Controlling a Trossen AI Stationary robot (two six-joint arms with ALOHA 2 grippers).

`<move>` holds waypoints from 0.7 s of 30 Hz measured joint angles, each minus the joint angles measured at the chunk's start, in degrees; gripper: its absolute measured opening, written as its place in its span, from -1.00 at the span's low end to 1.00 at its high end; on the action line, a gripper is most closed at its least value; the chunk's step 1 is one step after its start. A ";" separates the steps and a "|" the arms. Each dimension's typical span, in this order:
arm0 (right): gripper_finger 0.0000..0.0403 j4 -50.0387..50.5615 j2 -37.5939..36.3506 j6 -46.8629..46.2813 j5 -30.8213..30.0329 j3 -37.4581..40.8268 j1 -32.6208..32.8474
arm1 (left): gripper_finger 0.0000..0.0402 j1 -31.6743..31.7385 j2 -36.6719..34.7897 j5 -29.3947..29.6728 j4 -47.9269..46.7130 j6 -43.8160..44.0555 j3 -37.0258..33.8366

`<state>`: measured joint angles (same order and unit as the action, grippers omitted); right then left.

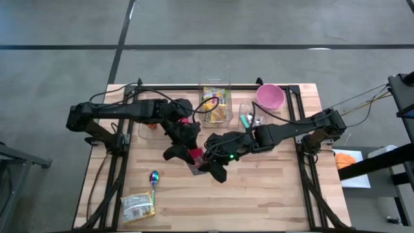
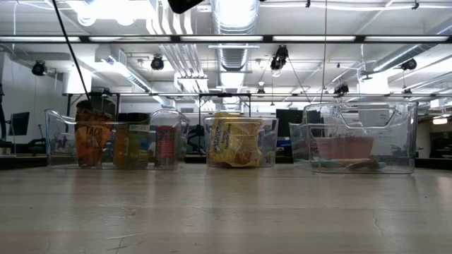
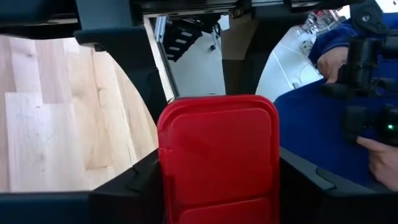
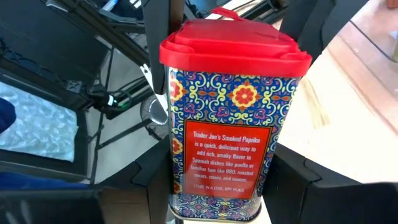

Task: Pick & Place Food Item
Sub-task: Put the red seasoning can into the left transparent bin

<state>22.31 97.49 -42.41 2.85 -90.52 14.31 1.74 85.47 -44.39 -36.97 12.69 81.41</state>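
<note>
At the middle of the worktop [image 1: 272,194], both grippers meet over one thing: a smoked paprika tin [image 4: 231,118] with a red lid and a patterned blue body. The right gripper [image 1: 208,165] reaches in from the right side and its fingers [image 4: 298,186] hold the tin by its lower body, upright in the right wrist view. The left gripper [image 1: 189,150] comes in from the left, and the left wrist view shows the red lid [image 3: 217,155] standing between its two dark fingers [image 3: 134,183], close on both sides; whether they press on the tin I cannot tell.

Along the far edge stand clear bins: one [image 1: 215,103] holds yellow snack packets, and a pink bowl [image 1: 270,96] lies near the right corner. On the near left part of the worktop lie an iridescent spoon [image 1: 154,177] and a packet [image 1: 138,206]. A person's hand [image 3: 382,162] and blue sleeve show beyond the worktop in the left wrist view.
</note>
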 joint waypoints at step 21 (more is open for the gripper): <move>0.12 -0.87 0.09 0.00 1.05 0.00 0.04 | 0.08 0.00 0.02 0.19 -0.37 -1.11 0.02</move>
<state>21.44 97.58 -42.41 3.90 -90.52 14.35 1.74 85.49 -44.21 -37.34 11.57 81.43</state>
